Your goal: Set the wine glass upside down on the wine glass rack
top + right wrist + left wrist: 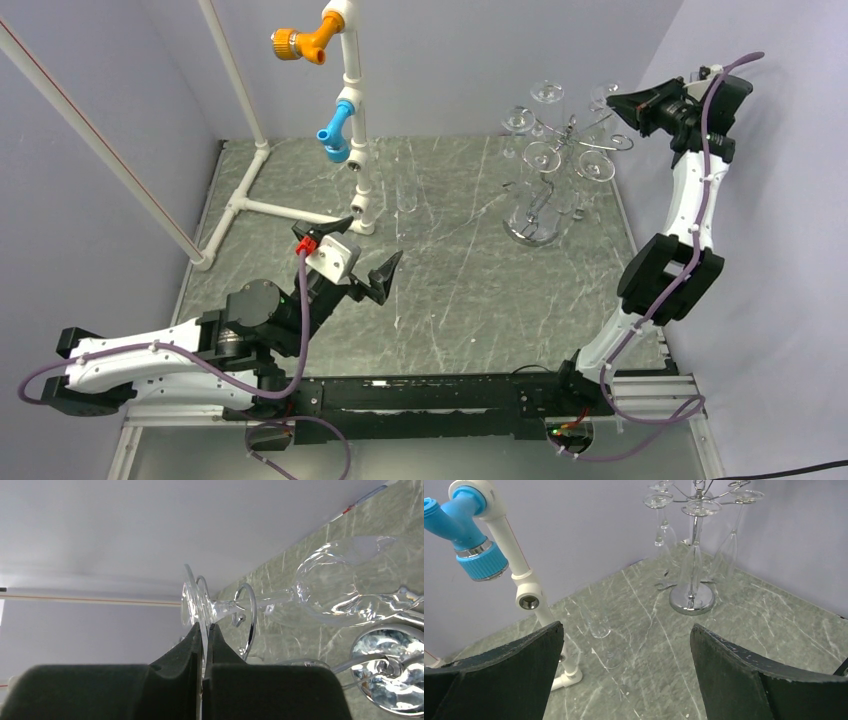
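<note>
Up at the far right of the table, the wine glass (342,585) is at the top of the wine glass rack (533,230). Its round foot is pinched at the rim between the closed fingers of the right gripper (204,627). In the right wrist view the stem runs from the foot across one curled chrome arm of the rack, and the bowl is up in the air, clear of the rack's shiny base. Whether the stem already sits inside the loop cannot be told.

Other clear glasses (696,555) hang foot-up from the rack's arms around the thin centre post.

Well apart, at the near left, the left gripper (375,236) hovers above the grey marbled table (470,300) with its dark fingers spread wide and nothing between them. Just beyond it stands the upright post of the white pipe frame (357,160) – a blue fitting (337,135) halfway up, an orange fitting (300,42) near the top. Beside the foot of that post a faint clear glass (599,627) rests on the table, too transparent to make out how it stands.
</note>
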